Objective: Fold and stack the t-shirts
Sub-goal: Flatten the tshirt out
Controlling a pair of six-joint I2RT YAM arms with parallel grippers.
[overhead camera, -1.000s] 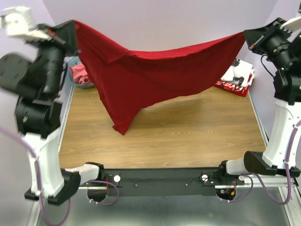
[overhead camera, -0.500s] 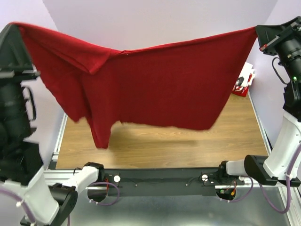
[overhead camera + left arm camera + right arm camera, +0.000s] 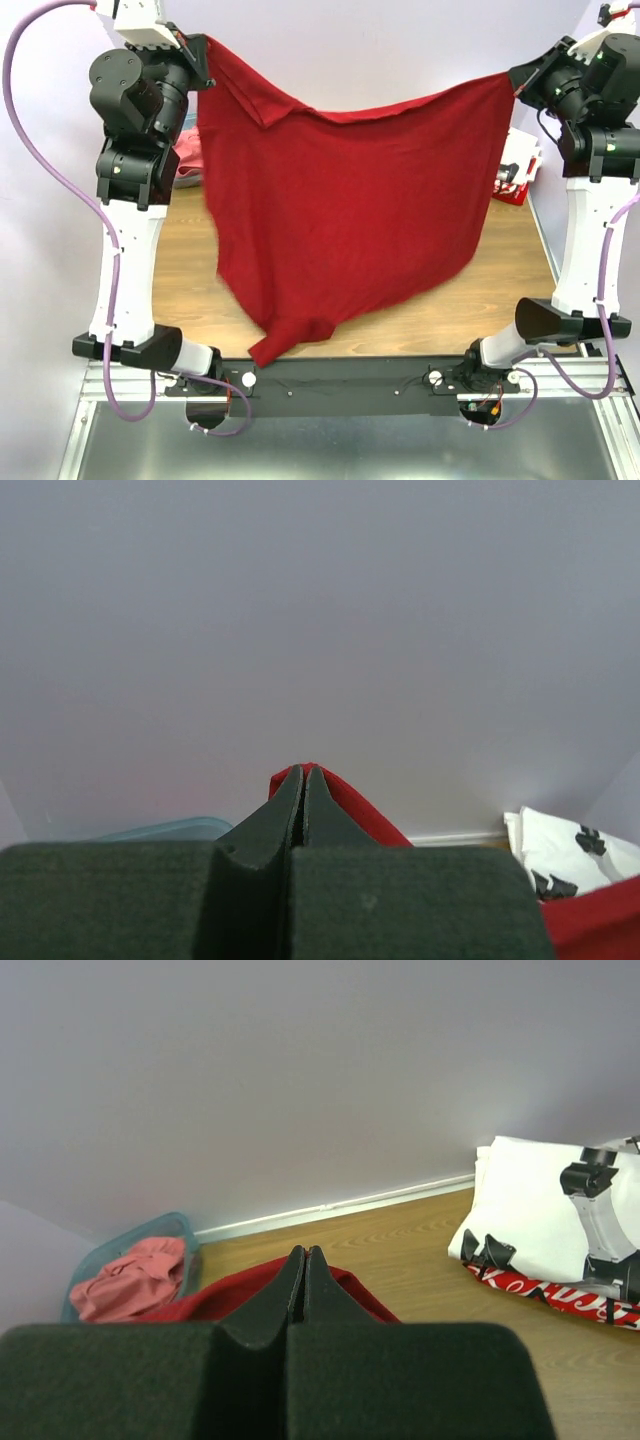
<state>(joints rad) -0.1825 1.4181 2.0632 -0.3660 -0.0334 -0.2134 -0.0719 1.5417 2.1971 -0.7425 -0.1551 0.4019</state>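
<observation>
The plain deep red t-shirt [image 3: 350, 210] hangs spread in the air between both arms, its lower end near the table's front edge. My left gripper [image 3: 205, 45] is shut on its top left corner; the cloth [image 3: 345, 800] shows past the closed fingers. My right gripper [image 3: 515, 80] is shut on its top right corner; red cloth [image 3: 230, 1295] lies under the fingers. The coral-red shirt [image 3: 135, 1275] is bunched in the teal tub. The white printed shirt [image 3: 550, 1205] lies folded on the red lettered one [image 3: 560, 1295] at the back right.
The teal tub [image 3: 110, 1250] stands at the back left by the wall, partly hidden behind the left arm in the top view. The folded stack [image 3: 515, 170] sits by the right arm. The wooden table [image 3: 490, 290] runs beneath the hanging shirt.
The left arm has swung from far left and near the camera to upright, and the shirt's left corner moved rightward. The right gripper has moved a little inward. The shirt now hangs lower towards the front.
</observation>
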